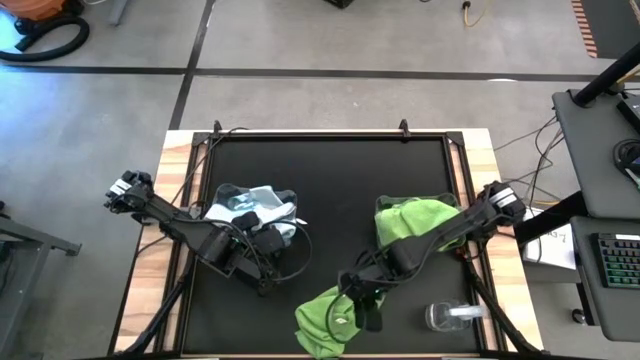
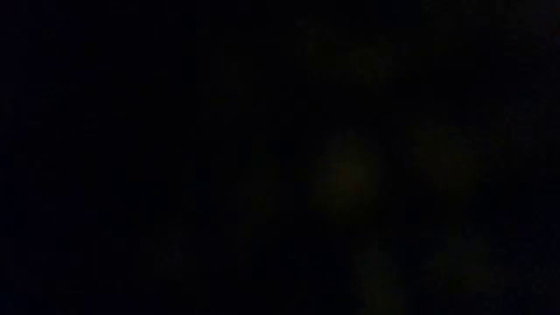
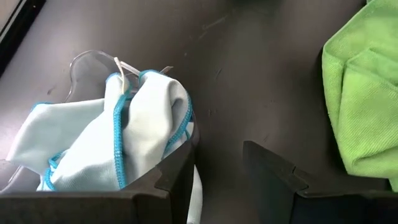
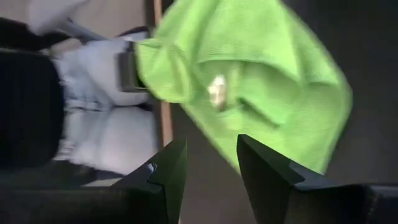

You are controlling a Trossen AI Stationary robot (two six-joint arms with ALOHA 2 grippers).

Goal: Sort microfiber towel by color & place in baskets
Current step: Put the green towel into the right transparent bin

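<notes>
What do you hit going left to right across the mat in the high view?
Basket of pale blue towels → left gripper → loose green towel at the near edge → right gripper → basket of green towels → small clear round container.

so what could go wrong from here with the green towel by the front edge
The loose green towel lies at the table's front edge; a poor pinch by the right gripper, jaws open, could push it off. The blue towels bulge above their basket, so the left gripper might snag one.
</notes>
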